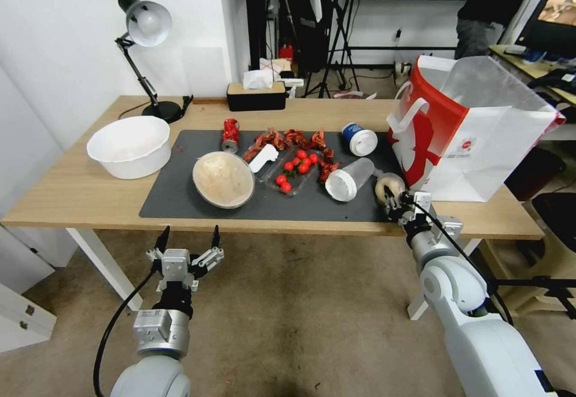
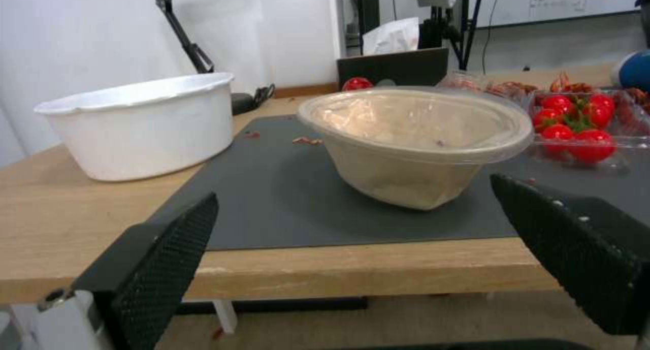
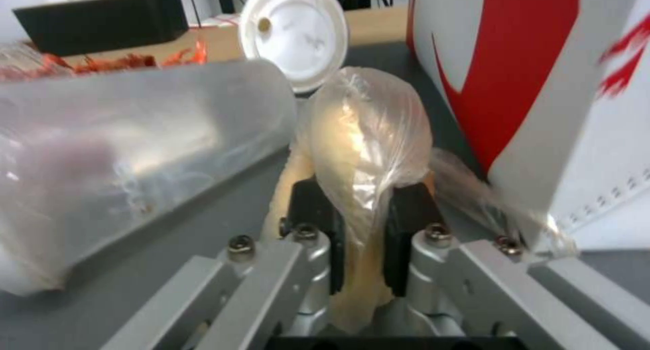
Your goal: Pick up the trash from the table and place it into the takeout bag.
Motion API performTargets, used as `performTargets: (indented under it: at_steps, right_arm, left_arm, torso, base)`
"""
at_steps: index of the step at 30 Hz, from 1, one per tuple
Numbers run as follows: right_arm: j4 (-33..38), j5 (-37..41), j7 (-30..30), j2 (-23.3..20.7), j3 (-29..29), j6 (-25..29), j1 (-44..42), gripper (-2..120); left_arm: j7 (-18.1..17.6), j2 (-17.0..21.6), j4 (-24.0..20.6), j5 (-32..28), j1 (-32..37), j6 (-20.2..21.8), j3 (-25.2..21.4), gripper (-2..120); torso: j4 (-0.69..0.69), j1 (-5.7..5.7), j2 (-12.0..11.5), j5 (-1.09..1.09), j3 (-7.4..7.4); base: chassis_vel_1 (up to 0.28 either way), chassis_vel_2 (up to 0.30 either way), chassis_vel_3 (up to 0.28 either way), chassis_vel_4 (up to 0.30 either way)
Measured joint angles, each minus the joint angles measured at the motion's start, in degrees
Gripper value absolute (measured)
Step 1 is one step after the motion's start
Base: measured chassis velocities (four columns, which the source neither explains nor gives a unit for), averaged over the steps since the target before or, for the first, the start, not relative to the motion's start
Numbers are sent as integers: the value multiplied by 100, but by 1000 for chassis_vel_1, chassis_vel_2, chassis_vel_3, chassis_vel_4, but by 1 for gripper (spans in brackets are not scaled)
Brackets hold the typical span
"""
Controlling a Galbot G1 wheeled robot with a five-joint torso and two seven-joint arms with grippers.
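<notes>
Right pincer [image 1: 393, 198] clamped on clear plastic bag [image 1: 389, 185], left pincer [image 1: 188, 239] apart below table [image 1: 72, 196]

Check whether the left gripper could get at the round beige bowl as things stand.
Probably yes. The left gripper hangs open off the table's near edge, facing the beige bowl, with bare mat between them.

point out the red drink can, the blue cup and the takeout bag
red drink can [image 1: 230, 135], head view, middle of its side
blue cup [image 1: 359, 139], head view, on its white lid
takeout bag [image 1: 420, 139], head view, on the red panel below the handle
</notes>
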Motion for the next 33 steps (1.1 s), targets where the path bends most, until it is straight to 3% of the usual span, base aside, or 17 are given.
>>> performTargets:
  at_steps: [7,12,17,21,27,33]
  right_arm:
    - [121,19,-6,-9,37,-28,-98,4]
    - [735,39,-93,-140,158,-35,-308,4]
    - [1739,30,-618,-685,392,198,-616,4]
    - [1926,356,-798,-964,470,679,-399,4]
    - [1818,1669,-123,-1419,505,1175,656,4]
    - [1317,2023,414,-1861,577,1217,1358,4]
  left_arm:
    - [-14,6,-4,11,12,-20,-5,100]
    - [-34,-8,-20,10,26,-42,-4,100]
    - [-41,-11,-51,-11,43,-74,-77,100]
    - [-40,-30,-22,-34,35,-131,-109,100]
    - [-41,-44,-17,-45,29,-132,-130,100]
    - [-42,-39,-7,-47,37,-131,-150,100]
  torso:
    - [0,0,0,1,0]
    - [0,0,0,1,0]
    - [-1,0,0,0,0]
    - [0,-1,0,1,0]
    - [2,0,-1,1,1]
    - [0,0,-1,1,1]
  base:
    - [0,0,0,0]
    - [0,0,0,0]
    - [0,0,0,0]
    - [0,0,0,0]
    - [0,0,0,0]
    - [0,0,0,0]
